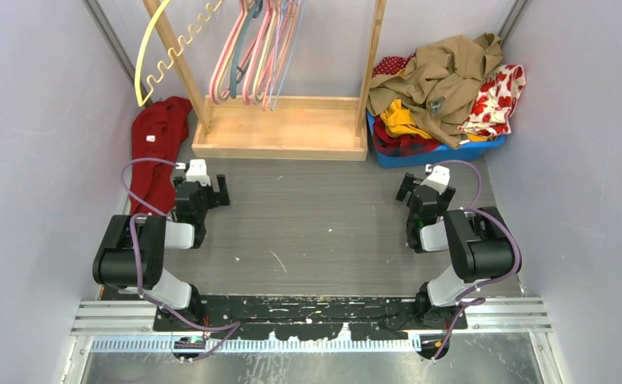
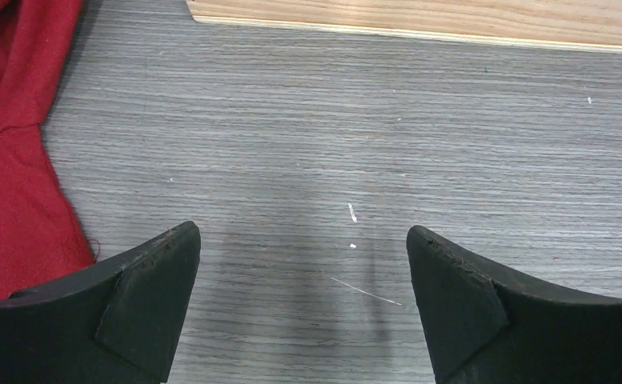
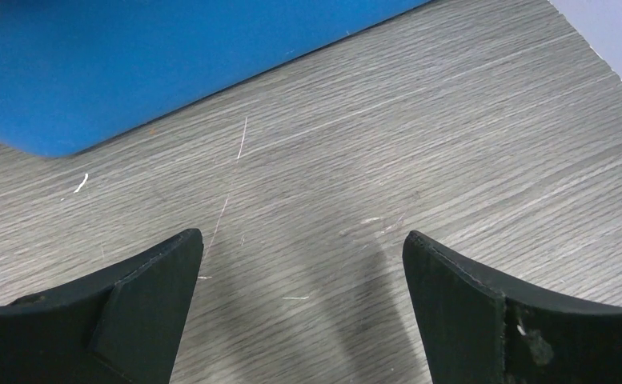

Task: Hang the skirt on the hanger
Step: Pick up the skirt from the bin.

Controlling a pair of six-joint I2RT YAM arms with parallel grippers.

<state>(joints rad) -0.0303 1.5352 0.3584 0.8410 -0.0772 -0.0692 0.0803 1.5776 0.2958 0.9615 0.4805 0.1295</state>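
**Red cloth by the left wall, both claws wide and empty**

Red cloth (image 1: 157, 152) lies bunched along the left wall, partly on the table (image 1: 315, 216) and just beside the base of the wooden rack (image 1: 283, 128). I take it for the skirt, though I cannot tell its cut from here. The other candidates sit in the blue bin (image 1: 474, 150) at the far right, where a tan garment (image 1: 443, 76) is heaped over red, yellow and floral pieces. The hangers (image 1: 255, 52), pastel pink and blue, hang in a cluster from the top of the rack, well apart from both heaps.

My left claw (image 1: 203, 189) hovers low over bare table with its jaws spread wide and nothing between them. The red cloth shows at the left edge of its wrist view, near the left finger but not touching it. My right claw (image 1: 427, 194) is just as wide and just as empty, pointing at bare table with the blue bin just ahead of it.

As I read it, the task has not begun: no garment is lifted and no hanger is off the rack. The first step is the pick. The next move calls for swinging the left arm towards the wall and coming down on a fold of the red cloth, ideally near the waistband so it hangs straight. The right arm would then fetch a hanger. The risk I see is pinching several layers and dragging the bundle.
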